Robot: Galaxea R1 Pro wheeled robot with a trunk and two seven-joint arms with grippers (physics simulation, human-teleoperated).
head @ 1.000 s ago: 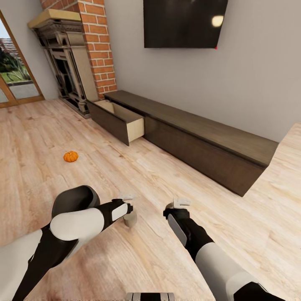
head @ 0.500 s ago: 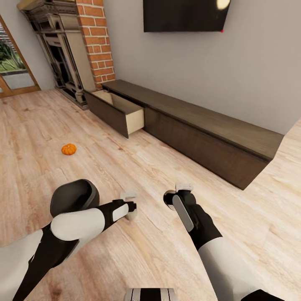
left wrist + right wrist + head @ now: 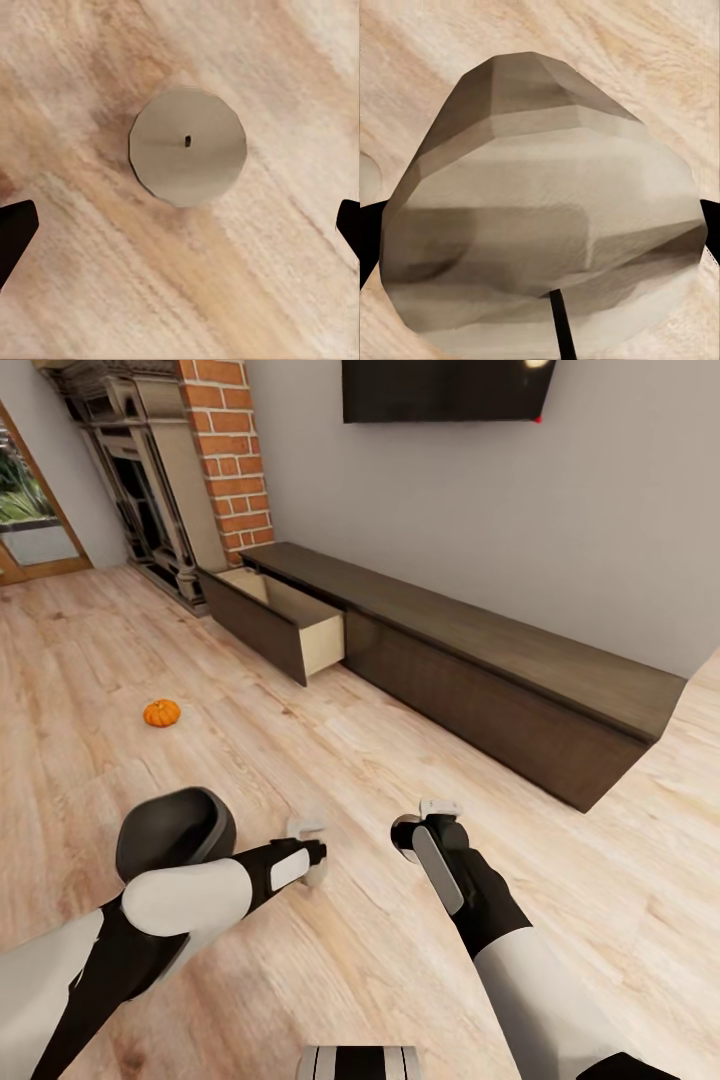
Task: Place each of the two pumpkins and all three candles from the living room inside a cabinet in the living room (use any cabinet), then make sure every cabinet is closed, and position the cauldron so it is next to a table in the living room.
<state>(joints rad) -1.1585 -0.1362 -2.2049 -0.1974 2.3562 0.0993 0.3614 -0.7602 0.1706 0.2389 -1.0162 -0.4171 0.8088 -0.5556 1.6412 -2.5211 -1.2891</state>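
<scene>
A short grey-brown candle (image 3: 187,146) stands on the plank floor, its pale top facing up. My left gripper (image 3: 180,229) hangs open right above it, fingertips wide apart on either side. In the head view the left gripper (image 3: 310,848) covers most of that candle (image 3: 319,876). My right gripper (image 3: 428,822) is shut on another candle (image 3: 540,217), held just above the floor. The black cauldron (image 3: 175,833) stands beside my left forearm. One orange pumpkin (image 3: 161,712) lies on the floor further left. The dark cabinet (image 3: 500,690) runs along the wall, with its left drawer (image 3: 290,622) pulled out.
A brick fireplace (image 3: 150,470) stands past the cabinet's left end, with a glass door (image 3: 30,520) to its left. A black TV (image 3: 445,390) hangs on the grey wall above the cabinet. Bare plank floor lies between me and the cabinet.
The whole view has shifted a little, so the camera moved. My right gripper has risen slightly with its candle. The left gripper stays over the floor candle.
</scene>
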